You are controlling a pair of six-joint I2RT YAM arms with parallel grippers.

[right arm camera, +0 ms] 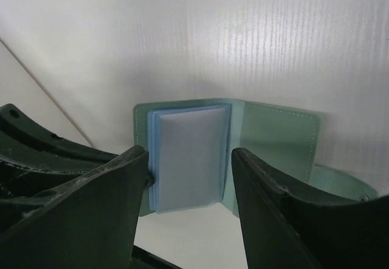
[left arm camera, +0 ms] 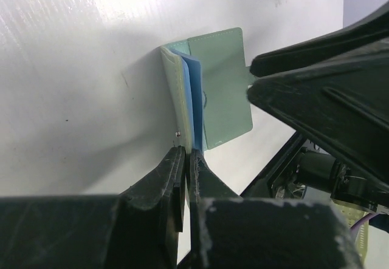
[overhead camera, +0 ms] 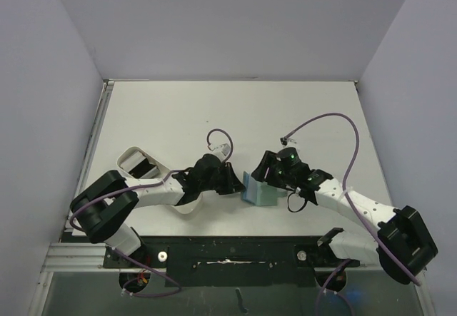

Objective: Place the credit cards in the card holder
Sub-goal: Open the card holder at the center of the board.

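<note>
From above, the card holder (overhead camera: pixel 255 192) sits mid-tabletop (overhead camera: pixel 235 109), half hidden between both arms. The right wrist view shows it spread open, long axis sideways, with the right gripper (right arm camera: pixel 189 155) jaws wide astride its blue sleeves. The left wrist view shows the left gripper (left arm camera: pixel 185 153) jaws pinched on its edge.

White table (overhead camera: pixel 300 109) boxed by pale walls (overhead camera: pixel 228 23).
We see one plain wall beyond the right gripper (overhead camera: pixel 260 181), side walls flanking it, soft glare on the tabletop beneath.
</note>
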